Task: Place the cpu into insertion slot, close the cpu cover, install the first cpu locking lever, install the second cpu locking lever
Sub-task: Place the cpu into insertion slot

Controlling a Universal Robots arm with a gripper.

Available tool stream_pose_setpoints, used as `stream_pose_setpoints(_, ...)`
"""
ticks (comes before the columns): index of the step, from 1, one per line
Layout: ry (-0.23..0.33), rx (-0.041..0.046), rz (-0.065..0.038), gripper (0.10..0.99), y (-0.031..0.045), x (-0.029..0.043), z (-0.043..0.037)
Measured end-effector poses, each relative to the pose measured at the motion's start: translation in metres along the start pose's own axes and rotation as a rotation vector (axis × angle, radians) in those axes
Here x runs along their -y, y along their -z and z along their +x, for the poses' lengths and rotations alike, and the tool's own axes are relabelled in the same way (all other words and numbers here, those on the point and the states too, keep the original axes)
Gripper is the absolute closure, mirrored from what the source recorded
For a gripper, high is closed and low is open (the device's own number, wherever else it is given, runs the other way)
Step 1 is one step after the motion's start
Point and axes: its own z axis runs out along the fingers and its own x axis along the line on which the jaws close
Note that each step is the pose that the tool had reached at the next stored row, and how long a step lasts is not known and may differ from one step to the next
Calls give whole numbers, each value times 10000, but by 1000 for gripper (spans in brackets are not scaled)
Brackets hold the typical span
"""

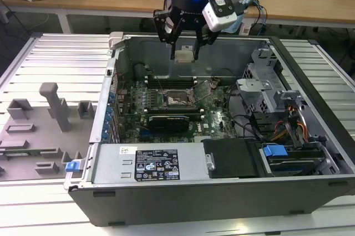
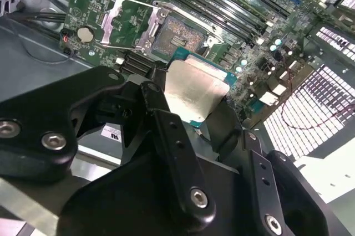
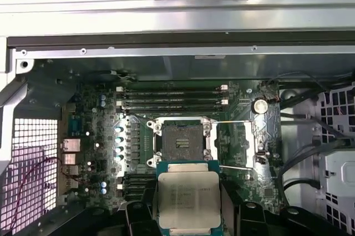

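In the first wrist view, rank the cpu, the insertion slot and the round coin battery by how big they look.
1. the cpu: looks largest, but it is nearer the camera, so its lead is unsure.
2. the insertion slot.
3. the round coin battery: clearly smallest.

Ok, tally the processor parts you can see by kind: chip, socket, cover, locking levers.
cpu: 1
insertion slot: 1
cpu cover: 1
locking levers: 2
Total: 5

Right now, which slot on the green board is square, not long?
The insertion slot, dark and metal-rimmed, mid-board; the memory slots beside it are long and narrow.
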Motion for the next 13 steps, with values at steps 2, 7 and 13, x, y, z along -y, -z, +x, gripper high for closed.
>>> stream_pose_setpoints(2,-1,0,0,545,-37,3,-1)
stream_pose_setpoints(7,0,0,0,545,-159,14,-3)
stream_pose_setpoints(13,-1,0,6,545,-274,24,-5)
